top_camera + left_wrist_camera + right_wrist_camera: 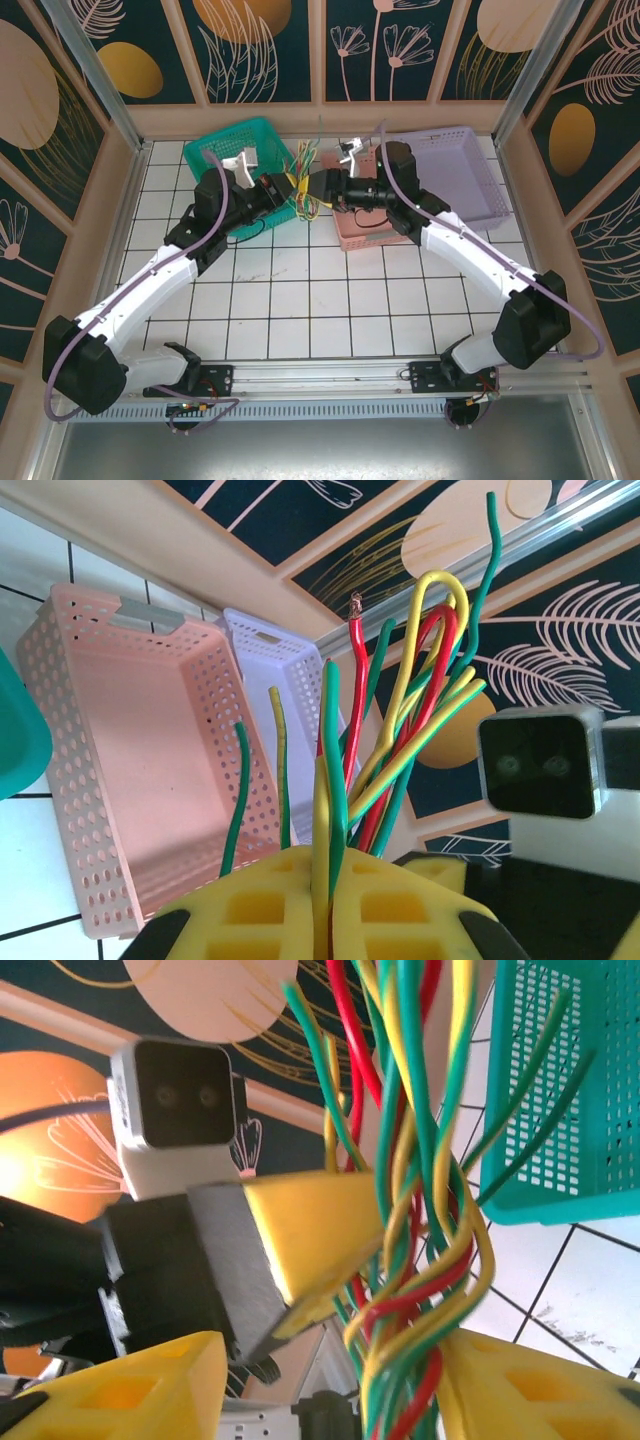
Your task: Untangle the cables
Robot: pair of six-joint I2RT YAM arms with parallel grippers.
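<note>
Handling: the cables look thin, light and springy. They should bend easily but hold a kink, and their smooth jackets may slip in a loose pinch. It is probably best to take one strand near a free end, away from the twist.
Top view, cables: a yellow, green and red bunch is held in the air just off the far left corner of the pink basket.
Top view, tools: the left tool and right tool meet at the bunch, with the right one nearer the pink basket.
Top view, baskets: the green basket sits left of the pink basket on the bench, and the lilac basket sits to its right. The lilac one looks bare, and arms cover part of the others.
Left wrist view: the left tool is pinched tight on the cables partway along, and the strands fan upward. The pink basket is bare inside.
Right wrist view: the right tool has its fingers well apart and grips nothing. The twisted cables pass between them, and contact cannot be told.
</note>
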